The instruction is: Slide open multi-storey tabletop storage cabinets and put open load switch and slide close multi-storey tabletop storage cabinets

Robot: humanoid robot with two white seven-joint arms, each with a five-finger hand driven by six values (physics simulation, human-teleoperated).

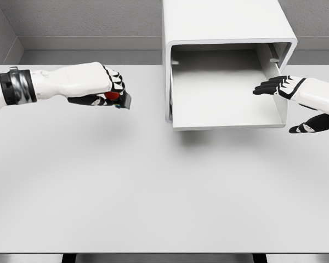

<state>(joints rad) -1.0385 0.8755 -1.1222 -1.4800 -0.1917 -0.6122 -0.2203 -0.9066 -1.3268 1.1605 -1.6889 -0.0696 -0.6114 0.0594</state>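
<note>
The white storage cabinet [228,24] stands at the back of the table, right of the middle. Its drawer [225,121] is slid out toward me and nothing lies inside it. My left hand [111,92] hovers above the table left of the drawer, shut on the load switch [118,98], a small dark block with a red part showing between the fingers. My right hand [285,101] is at the drawer's right wall, its fingers [268,86] spread over the rim and the thumb below, outside; it holds nothing.
The white table [153,186] spreads wide in front of the cabinet. Grey walls close the back and the left corner. The table's front edge runs along the bottom of the view.
</note>
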